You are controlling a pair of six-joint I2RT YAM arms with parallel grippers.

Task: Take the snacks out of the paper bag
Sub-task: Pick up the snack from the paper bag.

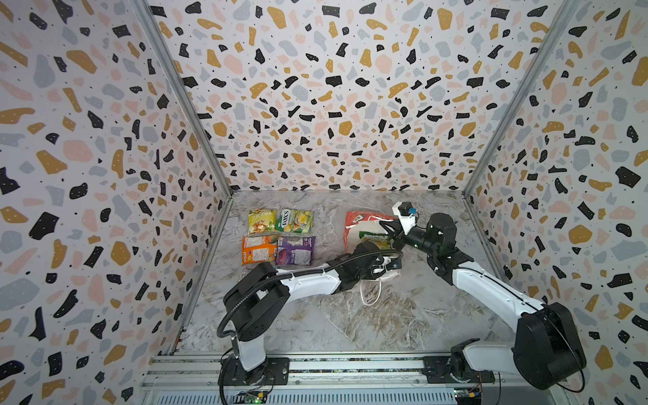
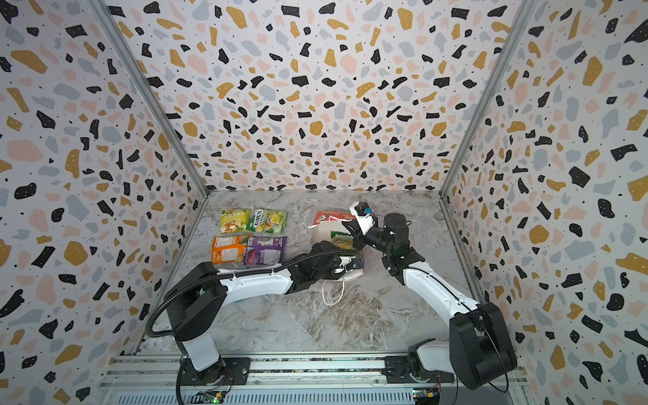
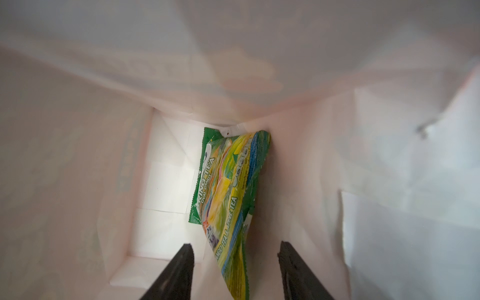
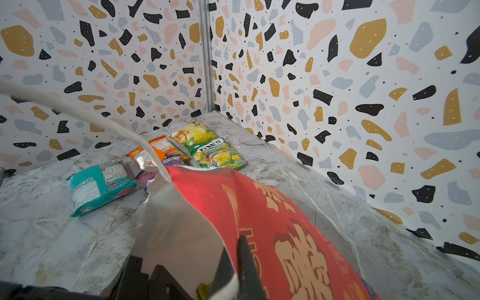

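**A:** So what can actually be read here? Four are laid flat in a two-by-two block on the counter [image 1: 333,322]. A yellow packet [image 1: 261,221] and a yellow-green packet [image 1: 294,220] are placed at the back, with an orange packet [image 1: 259,249] and a purple packet [image 1: 295,250] nearer the arms.

**B:** "FOX'S SPRING TEA" can be made out on the yellow-green one in the right wrist view. A teal packet [image 4: 100,185] is seen there too, but its print is too small to read tbh.

**A:** And the paper bag [image 1: 357,219]?

**B:** It's set to the right of the block, apart from it, with the mouth held wide and the white inside showing. Whether it's upright or tipped can't be told. Big gold Chinese characters [image 4: 298,249] are printed on the red face. The rim is clamped tight by the right hand [image 4: 233,255], one finger on the red outside.

**A:** Left hand [image 3: 235,244]?

**B:** It's pushed inside the bag with its fingers spread, nothing gripped. One green packet [image 3: 228,187] is left in there against the wall, with its near end between the fingers. "OVAL CANDY" and "APPLE TEA" can be read on it.
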